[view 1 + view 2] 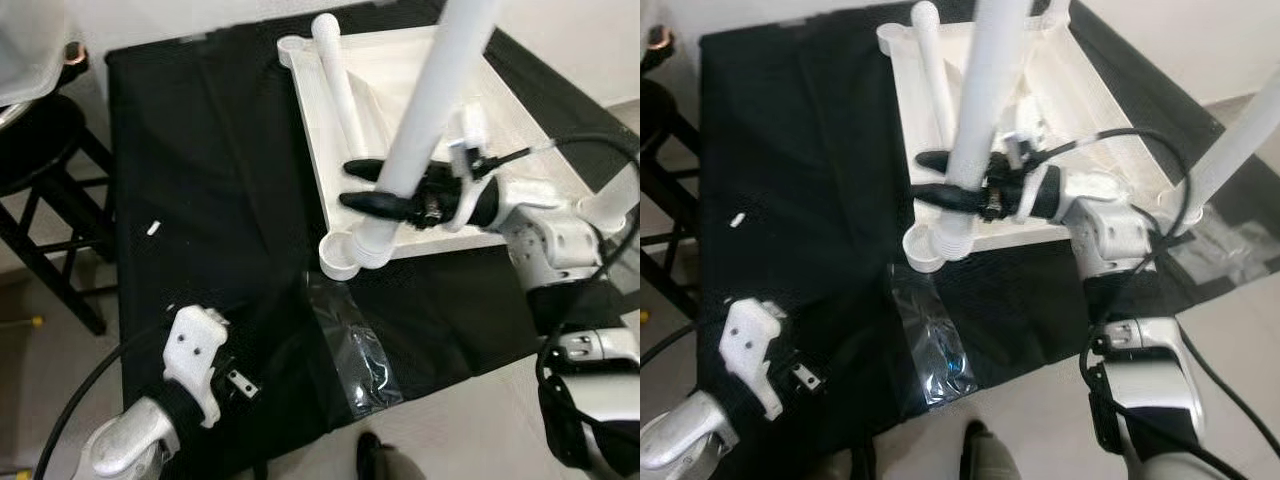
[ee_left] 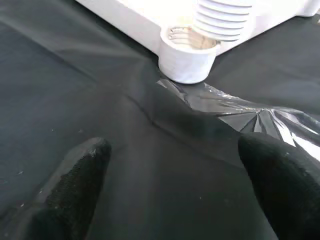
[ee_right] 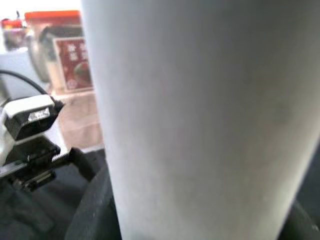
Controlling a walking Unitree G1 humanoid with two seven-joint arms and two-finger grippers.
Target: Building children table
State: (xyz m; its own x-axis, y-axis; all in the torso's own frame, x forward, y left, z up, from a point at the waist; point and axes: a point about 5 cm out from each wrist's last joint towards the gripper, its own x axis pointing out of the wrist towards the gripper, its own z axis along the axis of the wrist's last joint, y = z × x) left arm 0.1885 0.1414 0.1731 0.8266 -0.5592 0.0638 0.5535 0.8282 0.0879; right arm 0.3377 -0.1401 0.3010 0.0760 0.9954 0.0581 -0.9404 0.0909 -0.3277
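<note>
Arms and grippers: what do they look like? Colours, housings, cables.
Both arms are silver-grey with rounded joint shells. The left gripper has two long black fingers with a textured surface, behind a white perforated wrist housing. The right gripper has matching black fingers on a black wrist section. Black cables loop along each arm.

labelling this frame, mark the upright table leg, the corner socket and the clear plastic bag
upright table leg (image 1: 425,110), left eye view, mid-shaft
corner socket (image 2: 186,70), left wrist view, outer wall
clear plastic bag (image 1: 352,350), left eye view, middle of the film
</note>
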